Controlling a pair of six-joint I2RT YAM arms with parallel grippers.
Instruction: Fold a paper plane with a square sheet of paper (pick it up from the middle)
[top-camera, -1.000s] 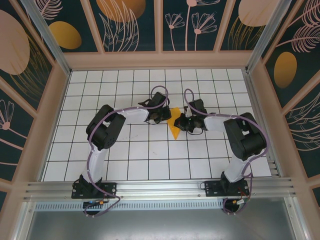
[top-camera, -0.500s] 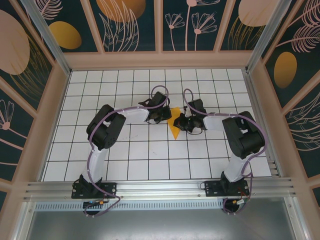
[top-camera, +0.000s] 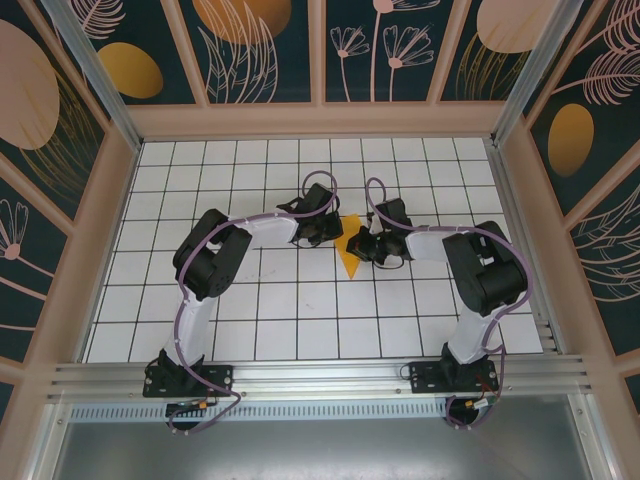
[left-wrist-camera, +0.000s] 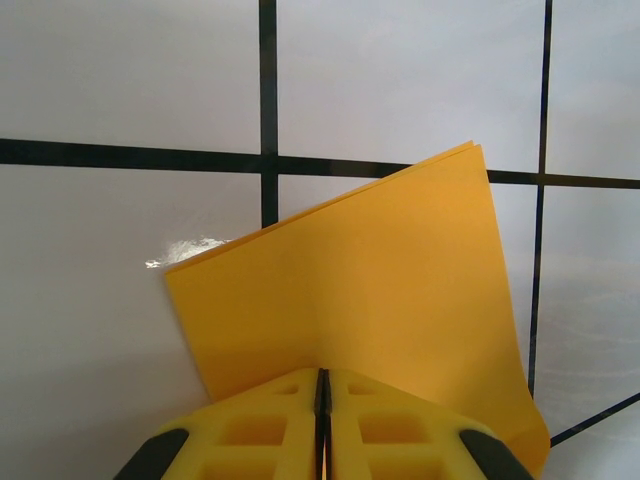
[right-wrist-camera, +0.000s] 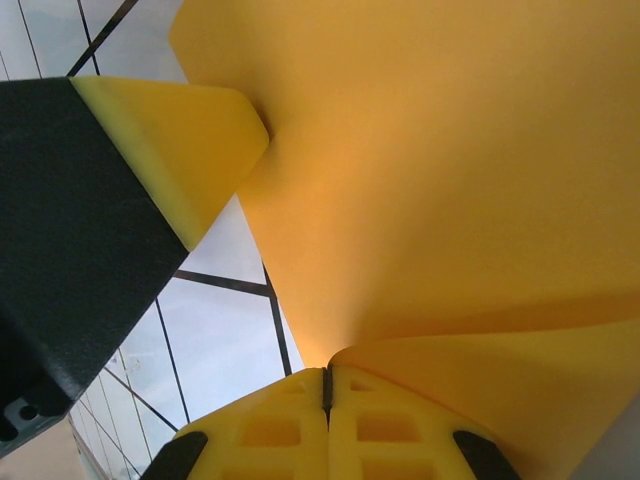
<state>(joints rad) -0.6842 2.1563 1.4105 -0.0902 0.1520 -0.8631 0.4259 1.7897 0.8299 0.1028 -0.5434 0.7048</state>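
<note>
The orange-yellow paper (top-camera: 348, 250) sits close to the middle of the white gridded surface (top-camera: 250, 300), a little toward the far side, between the two hands. From above it reads as a narrow triangle: a broad edge at the far end that tapers to a sharp tip pointing toward the near edge. Whether that tip rests on the surface cannot be told.

The left hand (top-camera: 322, 232) comes in from the left and has its fingertips on the paper's left side. In its own wrist view its hand (left-wrist-camera: 322, 400) is nearly closed, with the paper (left-wrist-camera: 370, 290) fanning out from the fingertips as a flat, smooth panel. At the upper right corner, the edge shows more than one layer lying close together.

The right hand (top-camera: 366, 243) comes in from the right and is clenched on the paper. In its wrist view its hand (right-wrist-camera: 327, 385) pinches the paper (right-wrist-camera: 450, 180), which rises broad and plain above it, with a curled fold bulging low on the right. One yellow pad of the left hand's fingers (right-wrist-camera: 170, 140) touches the paper at upper left.
</note>
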